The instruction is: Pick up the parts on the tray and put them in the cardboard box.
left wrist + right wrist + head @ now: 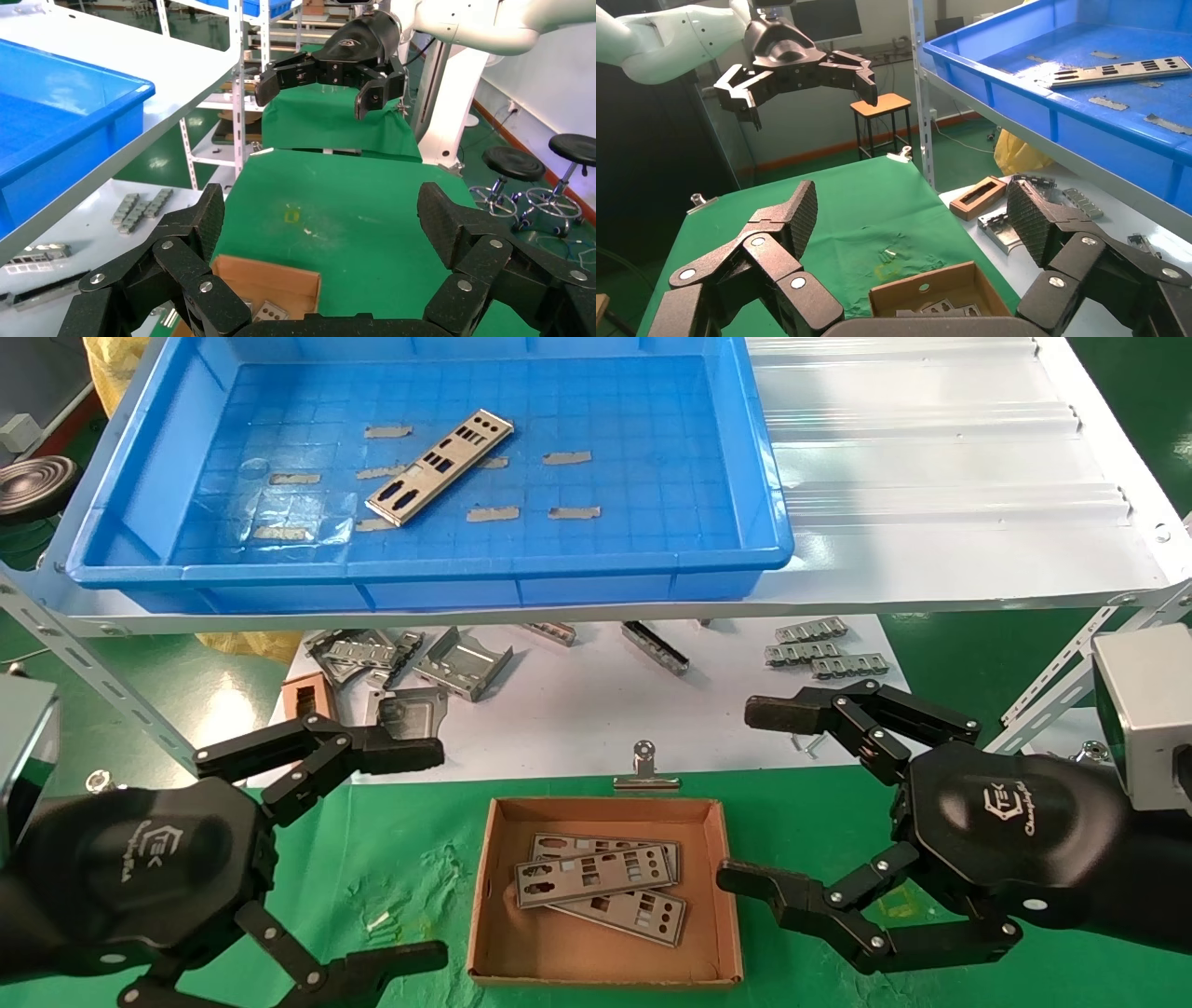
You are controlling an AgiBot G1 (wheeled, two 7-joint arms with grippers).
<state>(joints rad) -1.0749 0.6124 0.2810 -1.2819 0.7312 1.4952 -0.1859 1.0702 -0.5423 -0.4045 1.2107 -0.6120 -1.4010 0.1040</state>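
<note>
One silver part (pixel 440 467) lies at a slant on the gridded floor of the blue tray (pixel 559 565), up on the white shelf; the right wrist view also shows this part (pixel 1116 70). Below, the cardboard box (pixel 482 896) sits on green cloth and holds three overlapping parts (pixel 601 877). My left gripper (pixel 430 854) hovers open to the box's left, empty. On the other side my right gripper (pixel 745 794) is open and empty too, its lower fingertip near the box's right wall. Each wrist view looks across the table past wide-spread fingers, the box (pixel 274 284) (pixel 926 291) at its lower edge.
Under the shelf, on a white sheet, lie bent grey brackets (pixel 461 663), a small narrow brown frame (pixel 305 696), linked metal strips (pixel 819 649) and a binder clip (pixel 644 770). Slotted shelf posts (pixel 84 682) slant down on both sides.
</note>
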